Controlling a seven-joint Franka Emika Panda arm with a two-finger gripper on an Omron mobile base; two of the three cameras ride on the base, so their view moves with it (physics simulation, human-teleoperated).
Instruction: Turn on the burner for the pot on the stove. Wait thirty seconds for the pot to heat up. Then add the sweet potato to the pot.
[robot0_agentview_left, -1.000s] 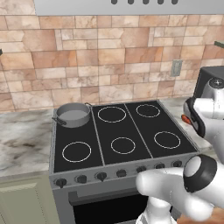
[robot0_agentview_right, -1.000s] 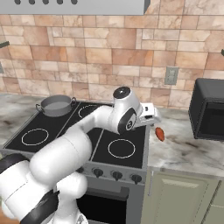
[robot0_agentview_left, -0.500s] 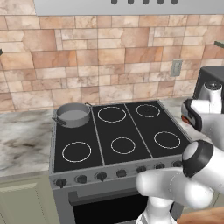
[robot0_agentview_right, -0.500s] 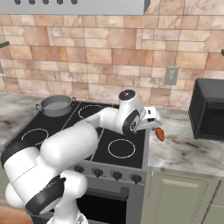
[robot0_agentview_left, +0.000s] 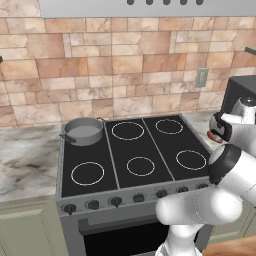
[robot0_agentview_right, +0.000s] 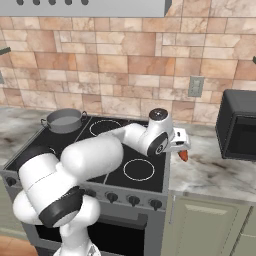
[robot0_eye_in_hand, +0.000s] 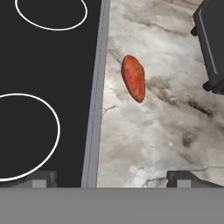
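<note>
Two dark fingertips (robot0_eye_in_hand: 41, 178) are showing at the bottom of your hand view, standing wide apart with nothing between them; the gripper (robot0_eye_in_hand: 113, 179) is hovering above the marble counter (robot0_eye_in_hand: 148, 144) and is not touching anything. You are looking down at the sweet potato (robot0_eye_in_hand: 133, 78), which is lying on that counter at about 12 o'clock from the gripper, just beside the steel edge of the stove (robot0_eye_in_hand: 94, 131) and apart from it. A dark appliance (robot0_eye_in_hand: 210, 43) is sitting at roughly 2 o'clock in the same view.

In your right base view the sweet potato (robot0_agentview_right: 183, 155) is peeking out just under the gripper (robot0_agentview_right: 181, 145), at 3 o'clock of the cooktop. The pot (robot0_agentview_right: 63, 120) is sitting on the back-left burner ring, at about 10 o'clock on the stove (robot0_agentview_right: 90, 187), well apart from the vegetable. In your left base view the pot (robot0_agentview_left: 83, 131) is resting upright on that same rear ring, and the gripper (robot0_agentview_left: 218, 131) is hanging past the right edge of the stove (robot0_agentview_left: 130, 200).
</note>
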